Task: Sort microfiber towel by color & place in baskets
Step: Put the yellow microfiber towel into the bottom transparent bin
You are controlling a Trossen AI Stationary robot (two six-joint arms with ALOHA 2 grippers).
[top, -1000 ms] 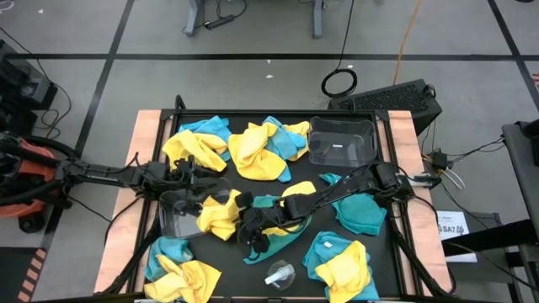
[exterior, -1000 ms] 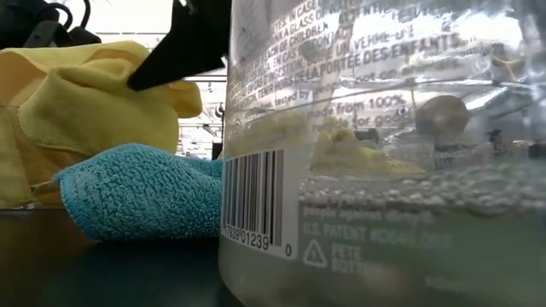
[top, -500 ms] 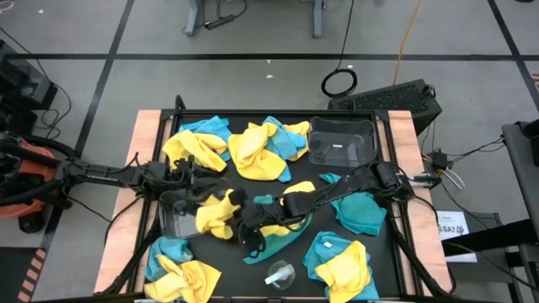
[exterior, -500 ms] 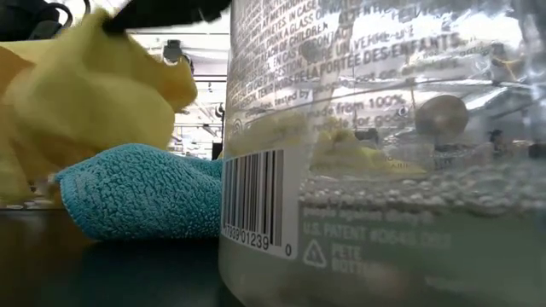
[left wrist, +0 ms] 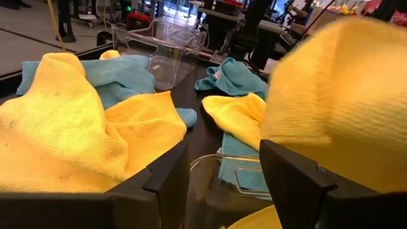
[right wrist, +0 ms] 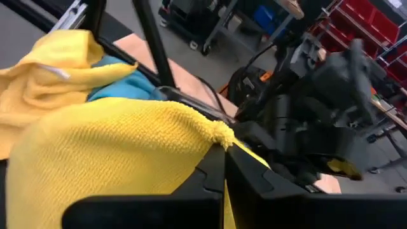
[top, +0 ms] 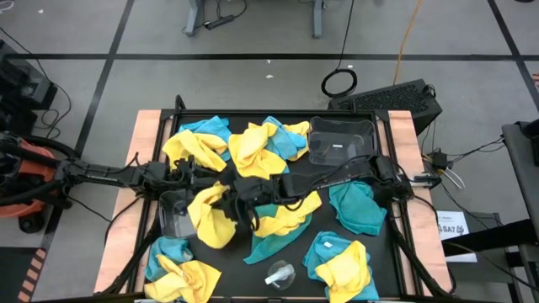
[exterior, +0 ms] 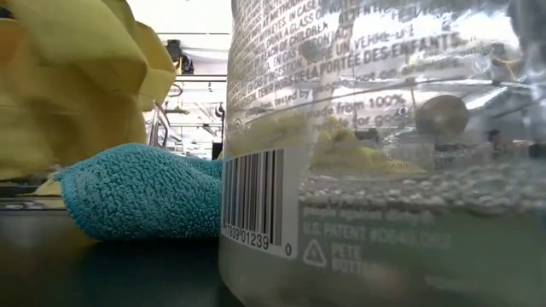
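High view: right gripper (top: 238, 192) reaches across to table center-left, fingers clamped tight on a yellow towel (top: 210, 212) that hangs bunched over the left basket (top: 168, 210). Right wrist view confirms it: yellow cloth (right wrist: 108, 152) pinched between the closed fingers. Left gripper (top: 187, 172) sits just beside the left basket's far edge, jaws parted, holding nothing; left wrist view shows the clear bin rim (left wrist: 219, 175) between its fingers. Right basket (top: 341, 140) stands at the far right of the table, looks empty, though hard to tell through clear plastic. Other towels lie scattered: yellow and teal heaps at far left (top: 198, 141) and far center (top: 268, 147), a teal one at right (top: 358, 208), mixed piles at the near left corner (top: 178, 268) and near right (top: 341, 261). Small clear bottle (top: 279, 273) at the near edge. Low view is mostly blocked by that clear bottle (exterior: 384, 153), teal cloth (exterior: 141, 192) beside it.
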